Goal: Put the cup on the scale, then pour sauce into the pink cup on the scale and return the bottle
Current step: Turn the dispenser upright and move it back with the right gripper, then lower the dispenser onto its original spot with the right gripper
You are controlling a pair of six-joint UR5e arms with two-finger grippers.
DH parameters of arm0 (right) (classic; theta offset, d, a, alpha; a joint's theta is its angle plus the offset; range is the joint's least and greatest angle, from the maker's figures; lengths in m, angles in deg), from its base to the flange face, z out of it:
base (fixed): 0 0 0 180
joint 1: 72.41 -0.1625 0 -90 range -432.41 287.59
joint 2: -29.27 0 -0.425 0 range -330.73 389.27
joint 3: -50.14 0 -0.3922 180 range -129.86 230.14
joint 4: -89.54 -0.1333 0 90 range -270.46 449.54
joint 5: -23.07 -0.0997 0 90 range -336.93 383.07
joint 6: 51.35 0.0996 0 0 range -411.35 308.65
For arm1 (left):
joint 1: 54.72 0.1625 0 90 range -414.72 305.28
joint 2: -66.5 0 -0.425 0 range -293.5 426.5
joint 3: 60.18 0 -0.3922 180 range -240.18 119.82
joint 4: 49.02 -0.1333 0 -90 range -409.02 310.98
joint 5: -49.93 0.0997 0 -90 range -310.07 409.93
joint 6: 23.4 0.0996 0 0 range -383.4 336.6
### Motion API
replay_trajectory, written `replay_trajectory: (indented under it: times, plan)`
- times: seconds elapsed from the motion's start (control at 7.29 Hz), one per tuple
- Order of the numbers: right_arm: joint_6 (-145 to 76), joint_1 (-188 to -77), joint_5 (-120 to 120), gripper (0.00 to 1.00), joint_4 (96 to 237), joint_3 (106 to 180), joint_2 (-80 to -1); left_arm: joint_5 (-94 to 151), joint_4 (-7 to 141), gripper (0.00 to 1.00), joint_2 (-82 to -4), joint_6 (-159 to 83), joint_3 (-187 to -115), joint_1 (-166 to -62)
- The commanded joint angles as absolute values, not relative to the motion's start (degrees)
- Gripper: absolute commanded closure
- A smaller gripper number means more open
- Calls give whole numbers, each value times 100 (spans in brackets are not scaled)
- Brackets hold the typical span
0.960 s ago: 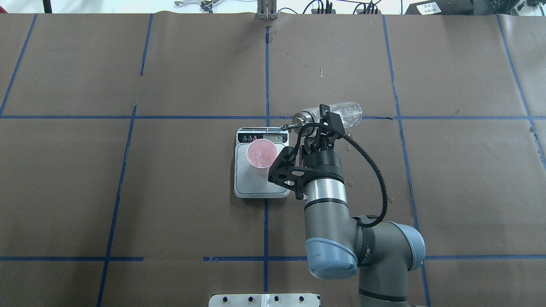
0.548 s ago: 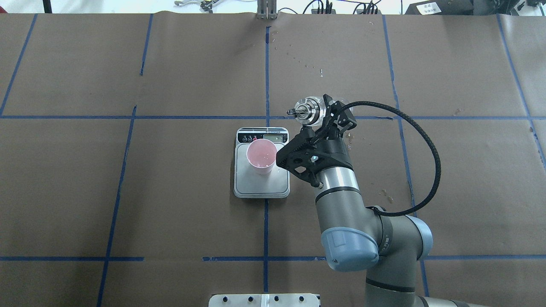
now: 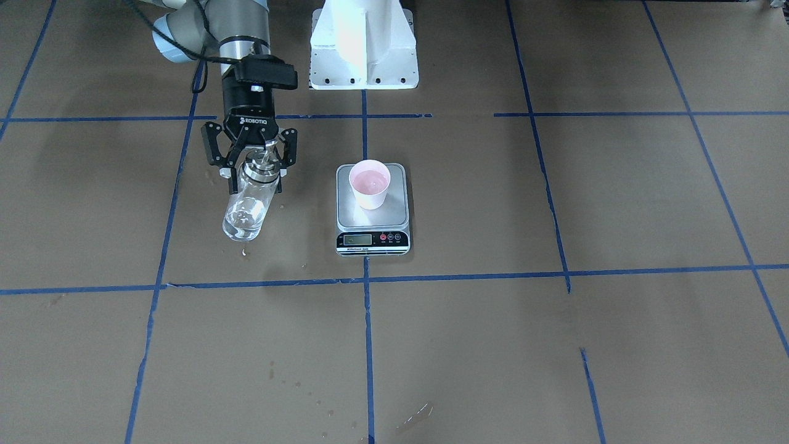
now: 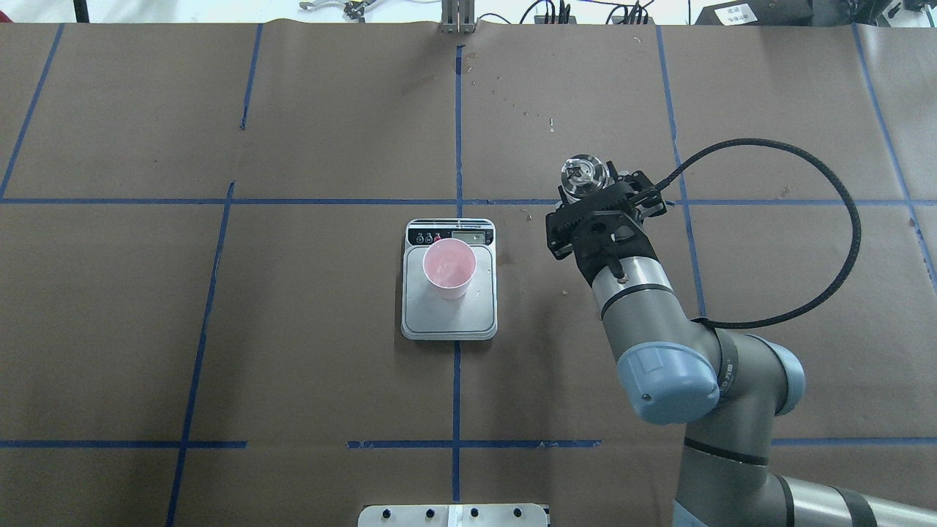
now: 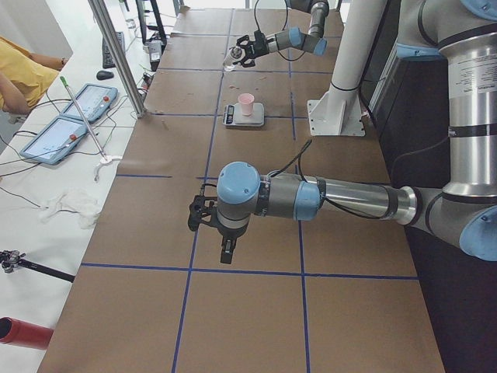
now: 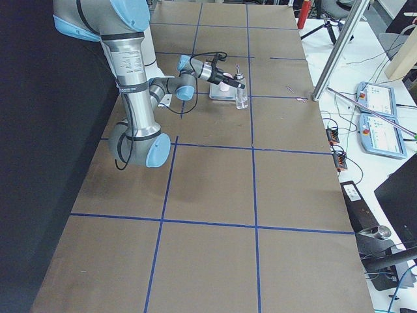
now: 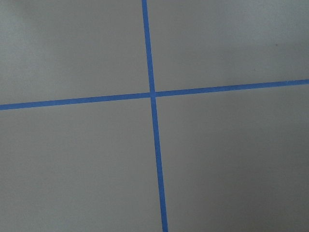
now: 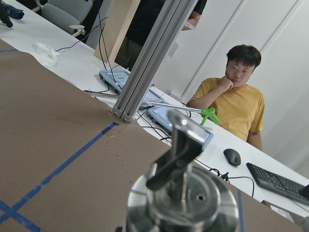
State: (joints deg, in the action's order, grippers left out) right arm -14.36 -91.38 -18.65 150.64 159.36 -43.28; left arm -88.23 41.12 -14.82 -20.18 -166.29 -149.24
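Note:
The pink cup (image 4: 449,267) stands on the silver scale (image 4: 449,322), with liquid inside; both also show in the front view, cup (image 3: 370,184) and scale (image 3: 396,213). My right gripper (image 4: 596,190) is shut on the clear glass bottle (image 4: 583,174), upright, to the right of the scale and apart from it. In the front view the gripper (image 3: 256,176) holds the bottle (image 3: 245,206) just below its metal collar, base well above the table. The right wrist view shows its spout (image 8: 186,145). My left gripper (image 5: 200,214) shows only in the left side view; it is open.
Blue tape lines grid the brown table. Small wet spots (image 4: 564,293) lie right of the scale. The white robot pedestal (image 3: 363,43) stands on the near side of the scale. A metal post (image 8: 145,67) and a seated person (image 8: 239,99) are beyond the far edge.
The right arm has swung the bottle from tilted over the scale to upright and carried it to the right, away from the cup. The cup and scale have not moved.

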Motion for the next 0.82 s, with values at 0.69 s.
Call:
replay_trajectory:
  times: [0.69]
  plan:
    - [1185, -9684, -3801, 100, 14364, 16572, -6237, -8814, 4291, 0, -1489, -2041, -16644, -14920]
